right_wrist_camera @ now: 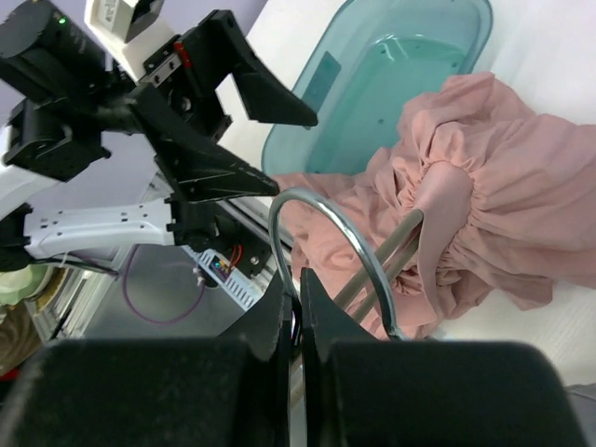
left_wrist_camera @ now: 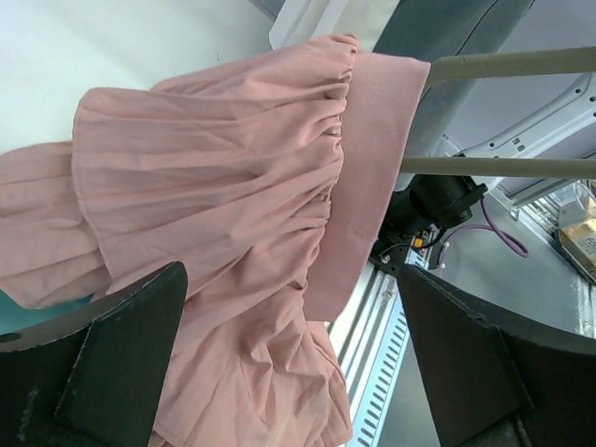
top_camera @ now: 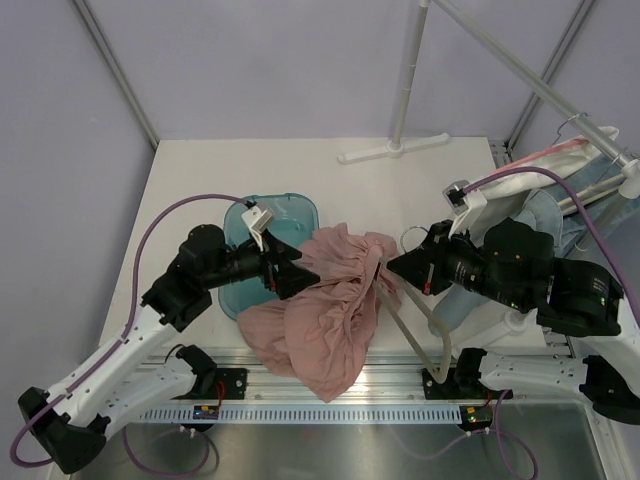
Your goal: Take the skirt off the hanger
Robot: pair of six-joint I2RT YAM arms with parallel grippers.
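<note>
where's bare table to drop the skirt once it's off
Bare table lies between the tub and the stand base, and left of the tub to the wall. The middle is crowded with skirt and hanger; clothes fill the right.

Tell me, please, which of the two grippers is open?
The left gripper, spread wide beside the skirt; the right gripper is shut on the hanger hook.

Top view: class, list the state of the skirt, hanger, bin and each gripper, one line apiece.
Skirt, bunched on the hanger.
Hanger, hook gripped, bars inside skirt.
Bin, upright, partly under skirt.
Left gripper, open, empty.
Right gripper, shut on hanger hook.
</note>
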